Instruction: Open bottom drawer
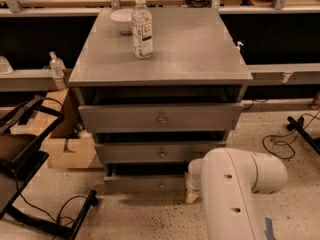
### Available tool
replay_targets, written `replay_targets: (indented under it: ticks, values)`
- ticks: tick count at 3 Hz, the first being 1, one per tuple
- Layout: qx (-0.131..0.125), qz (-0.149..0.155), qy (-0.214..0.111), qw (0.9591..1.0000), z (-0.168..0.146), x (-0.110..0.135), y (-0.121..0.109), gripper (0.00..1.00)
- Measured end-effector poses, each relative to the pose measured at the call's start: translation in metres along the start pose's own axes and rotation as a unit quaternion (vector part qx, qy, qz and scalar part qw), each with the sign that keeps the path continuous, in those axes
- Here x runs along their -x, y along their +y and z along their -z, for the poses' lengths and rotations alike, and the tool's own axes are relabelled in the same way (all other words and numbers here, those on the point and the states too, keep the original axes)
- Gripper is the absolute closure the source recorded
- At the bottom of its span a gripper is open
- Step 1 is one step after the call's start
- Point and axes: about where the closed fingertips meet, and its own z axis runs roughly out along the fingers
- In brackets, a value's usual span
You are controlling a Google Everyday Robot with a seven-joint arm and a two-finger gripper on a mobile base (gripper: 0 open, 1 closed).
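Nearest the camera, the robot's bulky white arm [235, 194] fills the lower right, its elbow hiding most of the gripper [192, 195], which sits low by the floor at the right end of the bottom drawer [140, 184] (whether it is open, closed or gripping anything cannot be told from here). That drawer, the slimmest grey front with a small round knob [161, 185] at its centre, shows a dark gap above it. Over it come the middle drawer [130, 153] and the top drawer [120, 118], each with a shadowed gap above. On the grey cabinet top [190, 44] a clear water bottle [142, 28] stands upright, with a white bowl [121, 20] just behind it.
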Motion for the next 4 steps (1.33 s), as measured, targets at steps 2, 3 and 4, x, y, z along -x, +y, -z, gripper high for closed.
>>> replay_targets:
  ticks: [2,3,4]
  values:
    - [0.003,-0.001,0.002,1.0000,0.0056,0.0002,0.0019,0.88]
    - [0.003,-0.001,0.002,1.0000,0.0078,0.0005,0.0018,1.00]
    - [0.003,-0.001,0.002,1.0000,0.0094,0.0007,0.0017,1.00]
